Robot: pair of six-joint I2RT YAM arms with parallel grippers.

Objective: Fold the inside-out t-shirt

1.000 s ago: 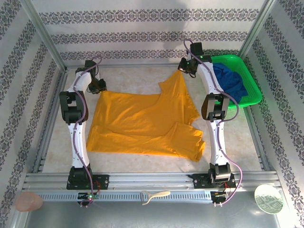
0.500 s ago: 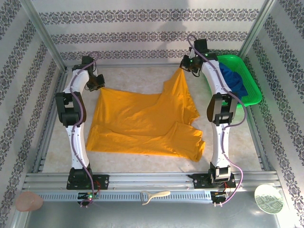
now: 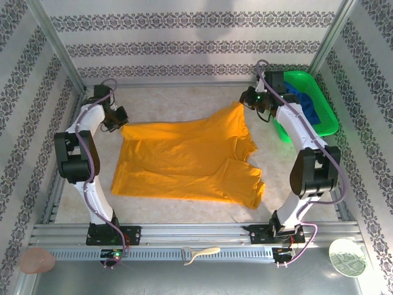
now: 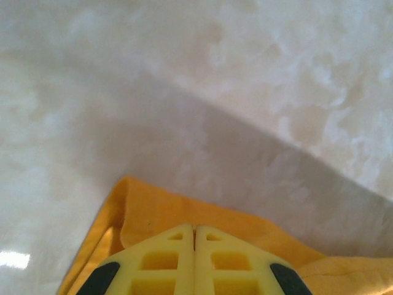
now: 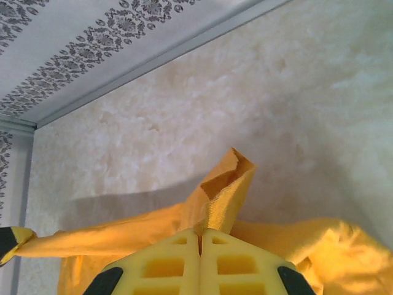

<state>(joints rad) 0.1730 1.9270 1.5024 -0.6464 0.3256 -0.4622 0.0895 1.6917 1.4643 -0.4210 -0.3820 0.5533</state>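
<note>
Over the last second both arms swing their elbows outward, and the far edge of the t-shirt (image 3: 184,160) goes from a slack peak at the right to a nearly straight line between my two grippers. The left gripper (image 3: 121,125) finishes closing in that time. Its jaws are now clamped flat together on the shirt's far-left corner, and in the left wrist view orange cloth bunches just ahead of them (image 4: 194,246). The right gripper (image 3: 244,104) has moved right and a little toward me. Its jaws are pinched tight on the far-right corner, with a folded tip of fabric standing up past them in the right wrist view (image 5: 199,246).

The shirt lies across the middle of the tabletop (image 3: 178,98). Its near hem rests flat toward the near edge, and a sleeve is doubled over at the near-right part. Only the far edge is raised.

I read this as the grasp being complete on both sides with the cloth under light tension, so the shirt should be ready to lift or drag for spreading before the first fold. The green basket (image 3: 325,117) with the blue garment (image 3: 305,104) sits at the far-right corner, close beside the right arm. I would watch that clearance.
</note>
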